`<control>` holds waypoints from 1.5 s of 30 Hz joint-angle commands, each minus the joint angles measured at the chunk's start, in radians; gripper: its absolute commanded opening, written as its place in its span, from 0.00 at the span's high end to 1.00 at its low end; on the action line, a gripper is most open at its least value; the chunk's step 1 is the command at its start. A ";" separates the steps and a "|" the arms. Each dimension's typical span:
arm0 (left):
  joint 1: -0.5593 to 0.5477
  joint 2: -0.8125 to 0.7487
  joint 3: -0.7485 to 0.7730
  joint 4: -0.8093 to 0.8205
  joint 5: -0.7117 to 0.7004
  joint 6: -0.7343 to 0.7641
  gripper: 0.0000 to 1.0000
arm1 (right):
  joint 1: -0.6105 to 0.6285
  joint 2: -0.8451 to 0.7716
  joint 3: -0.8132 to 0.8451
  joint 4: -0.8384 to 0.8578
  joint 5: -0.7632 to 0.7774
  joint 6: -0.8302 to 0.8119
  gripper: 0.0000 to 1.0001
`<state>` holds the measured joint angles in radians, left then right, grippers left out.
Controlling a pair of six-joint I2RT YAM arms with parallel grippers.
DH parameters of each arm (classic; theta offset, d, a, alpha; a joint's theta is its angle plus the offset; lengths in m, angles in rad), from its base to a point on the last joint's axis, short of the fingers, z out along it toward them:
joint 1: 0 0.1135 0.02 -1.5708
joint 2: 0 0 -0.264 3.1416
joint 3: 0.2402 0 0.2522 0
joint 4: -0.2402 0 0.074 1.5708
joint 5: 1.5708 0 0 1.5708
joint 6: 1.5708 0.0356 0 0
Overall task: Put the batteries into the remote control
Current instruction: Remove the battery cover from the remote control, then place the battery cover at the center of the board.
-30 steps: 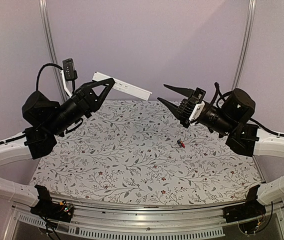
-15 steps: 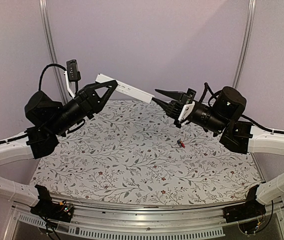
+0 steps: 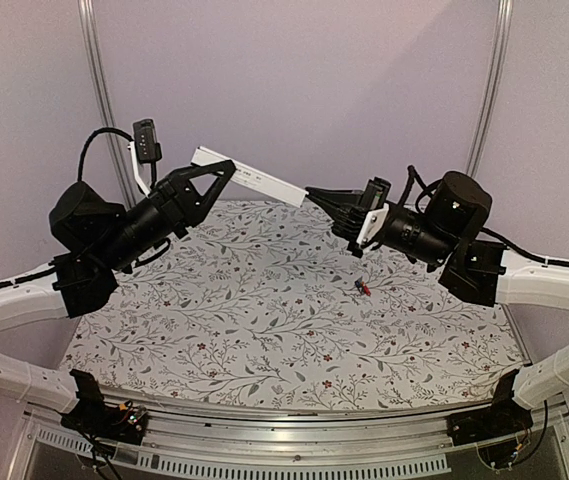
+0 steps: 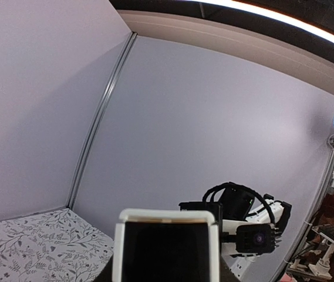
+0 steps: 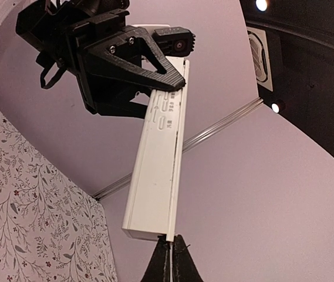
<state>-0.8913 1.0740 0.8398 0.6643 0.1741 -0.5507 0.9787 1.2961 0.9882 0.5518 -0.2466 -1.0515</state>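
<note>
Above the table's (image 3: pixel 264 330) far edge, top view: left gripper (image 3: pixel 214 172) clamps the remote (image 3: pixel 249 177) aloft, right gripper (image 3: pixel 314 192) is pinched shut at its free end, and one battery (image 3: pixel 364 288) lies right of table centre. Left wrist: remote end-on at bottom centre. Right wrist: closed tips meet the remote's near end, so it is likely being pried open for loading; next needs a steady pull along it.

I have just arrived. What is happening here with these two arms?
The left pincer holds the white remote control up in the air above the table. The right pincer is shut, with its tips at the remote control's free end; whether it pinches anything there cannot be told. One small battery, dark with red on it, lies on the table, not yet loaded.
</note>
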 commanded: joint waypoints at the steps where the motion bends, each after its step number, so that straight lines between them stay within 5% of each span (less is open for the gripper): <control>1: 0.010 -0.002 0.013 -0.008 0.006 0.015 1.00 | -0.001 -0.003 0.012 -0.016 0.005 0.023 1.00; 15: 0.011 -0.028 0.007 -0.128 -0.039 0.127 1.00 | -0.013 -0.036 -0.030 0.025 0.177 0.219 1.00; 32: 0.040 -0.078 -0.092 -0.164 -0.018 0.206 1.00 | -0.075 -0.171 -0.340 -0.223 0.279 0.908 1.00; 45: 0.062 -0.073 -0.119 -0.106 0.014 0.224 1.00 | -0.111 0.019 -0.560 -0.151 0.039 1.369 1.00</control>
<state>-0.8425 0.9936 0.7406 0.5068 0.1528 -0.3428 0.9001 1.2377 0.4362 0.3519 -0.0731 0.1257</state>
